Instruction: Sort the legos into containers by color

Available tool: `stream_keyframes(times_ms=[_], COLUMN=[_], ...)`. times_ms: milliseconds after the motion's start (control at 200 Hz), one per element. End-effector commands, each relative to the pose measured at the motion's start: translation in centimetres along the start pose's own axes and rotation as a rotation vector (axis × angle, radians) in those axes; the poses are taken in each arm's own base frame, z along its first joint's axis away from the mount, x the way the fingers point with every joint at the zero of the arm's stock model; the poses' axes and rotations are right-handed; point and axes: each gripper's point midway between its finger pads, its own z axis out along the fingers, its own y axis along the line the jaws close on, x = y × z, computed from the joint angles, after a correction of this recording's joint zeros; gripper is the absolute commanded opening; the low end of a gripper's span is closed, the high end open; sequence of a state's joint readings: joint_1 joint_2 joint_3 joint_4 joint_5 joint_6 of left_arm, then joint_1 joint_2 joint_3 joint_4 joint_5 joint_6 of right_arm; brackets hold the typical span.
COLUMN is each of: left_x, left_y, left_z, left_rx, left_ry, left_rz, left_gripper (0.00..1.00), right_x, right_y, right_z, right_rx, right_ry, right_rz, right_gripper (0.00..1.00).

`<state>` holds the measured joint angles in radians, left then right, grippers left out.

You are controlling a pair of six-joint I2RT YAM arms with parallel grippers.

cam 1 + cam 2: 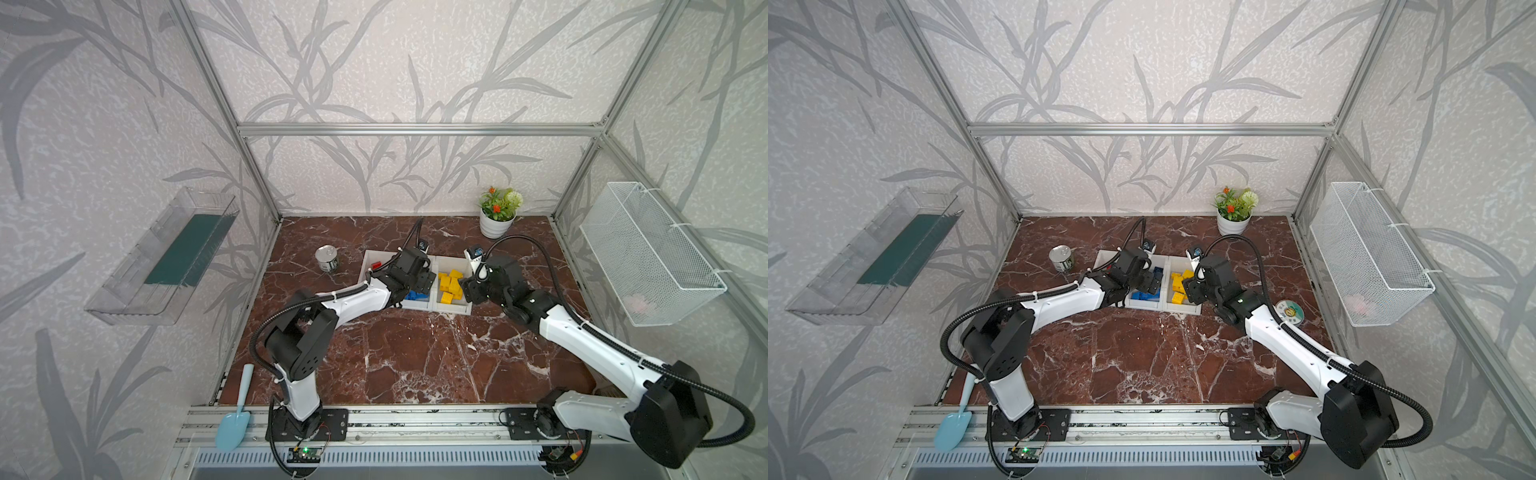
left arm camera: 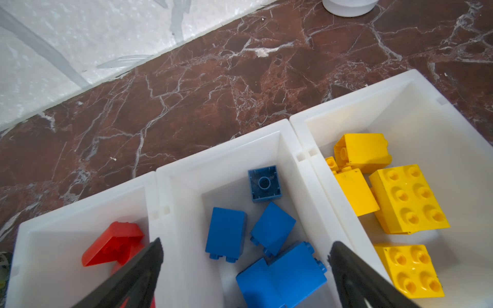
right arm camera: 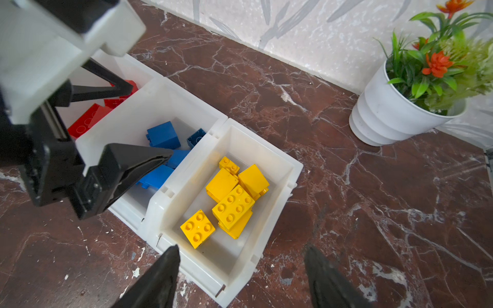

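Tin can well left of the left gripper; potted plant beyond the right gripper; wire basket well to its right.

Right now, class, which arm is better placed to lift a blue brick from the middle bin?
Likely the left: its open fingers hang over the blue bricks in the middle bin. The right arm's fingers hover at the yellow bin.
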<state>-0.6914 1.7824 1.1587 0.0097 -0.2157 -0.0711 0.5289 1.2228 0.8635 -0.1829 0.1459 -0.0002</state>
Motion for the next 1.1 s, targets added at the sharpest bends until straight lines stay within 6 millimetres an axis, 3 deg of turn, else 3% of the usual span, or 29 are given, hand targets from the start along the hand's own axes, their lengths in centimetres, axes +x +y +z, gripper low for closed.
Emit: stream_keyframes(times_ms=[0,100,180,360,580,750,830,890,960,1095], left_x=[-3.6,-4.8,-5.1,-3.6,3.5,12.3,14.5,13.8,14.9,14.7], left_y=[2.2,4.5,6.9,14.3,24.3,29.1,30.0,30.2,30.3,29.2], left_z=[-2.8,-4.7,-6.2,-9.8,-14.2,-13.9,-12.8,-12.2,-10.8,-8.8], left_rx=[-0.057,-0.103,-0.146,-0.353,-0.65,-0.797,-0.82,-0.797,-0.765,-0.657], left_ry=[-0.153,-0.225,-0.259,-0.305,-0.337,-0.229,-0.251,-0.307,-0.256,-0.307], left_rz=[-0.049,-0.087,-0.122,-0.146,-0.253,-0.403,-0.458,-0.459,-0.484,-0.427], left_gripper=[0.99,0.99,0.99,0.99,0.99,0.99,0.99,0.99,0.99,0.99], right_x=[-0.8,-0.6,-0.3,2.0,8.3,10.6,10.0,10.1,10.0,9.5], right_y=[-1.5,-2.9,-4.7,-10.2,-16.7,-18.4,-18.9,-19.6,-18.8,-17.3], right_z=[-0.9,-1.3,-1.6,-1.7,-0.6,2.0,2.8,3.6,4.0,3.1], right_rx=[0.044,0.079,0.144,0.315,0.484,0.539,0.529,0.552,0.516,0.459], right_ry=[-0.052,-0.064,-0.081,-0.117,-0.155,-0.17,-0.139,-0.165,-0.163,-0.262], right_rz=[0.044,0.071,0.103,0.217,0.431,0.386,0.364,0.375,0.341,0.294], right_gripper=[0.75,0.8,1.0,0.99,0.99,0.99,0.99,0.99,0.99,0.99])
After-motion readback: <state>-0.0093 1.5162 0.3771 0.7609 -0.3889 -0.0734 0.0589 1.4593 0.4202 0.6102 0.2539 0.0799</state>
